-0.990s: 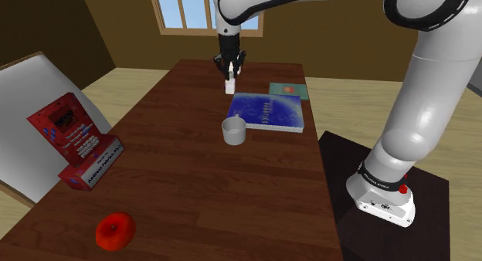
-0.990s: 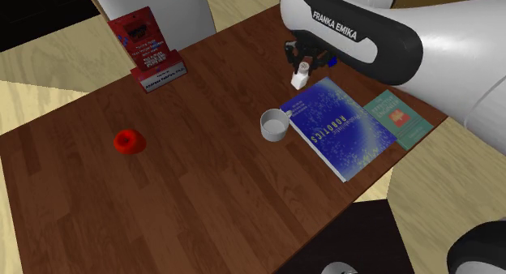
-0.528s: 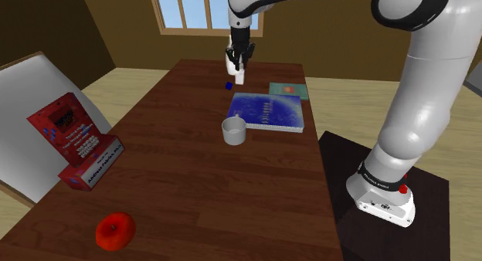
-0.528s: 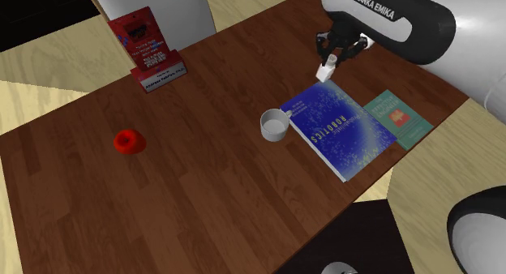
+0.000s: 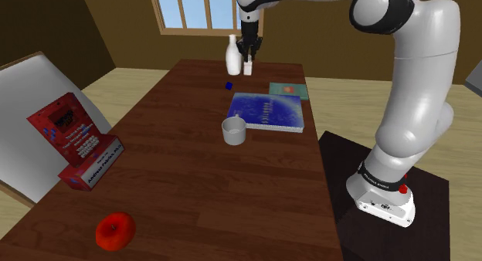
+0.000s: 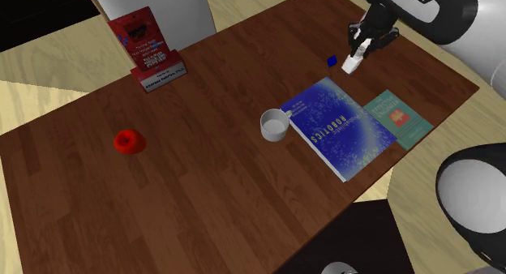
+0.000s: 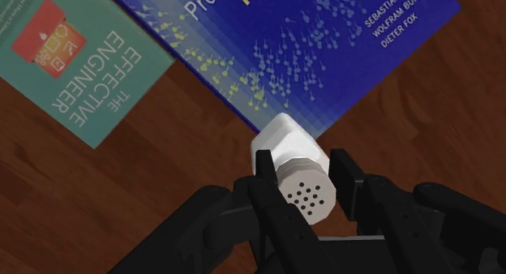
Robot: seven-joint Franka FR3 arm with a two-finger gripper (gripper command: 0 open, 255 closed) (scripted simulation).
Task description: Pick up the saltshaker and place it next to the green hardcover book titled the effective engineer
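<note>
Wrist view, hand [image 7: 302, 162] clasping saltshaker [image 7: 285, 139], green book [image 7: 81, 63] partly cut off

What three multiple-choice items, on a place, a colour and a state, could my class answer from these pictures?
1. Where on the table does the green book lie? A in its middle; B beside the larger book; C propped upright.
2. What colour is the larger book? A blue; B red; C black.
3. How is the saltshaker? A standing on the table; B lying on the table; C clasped in the gripper, off the table.
Key: B, the two lie side by side; A, its cover is blue; C, the wrist view shows the fingers clasping it.
</note>
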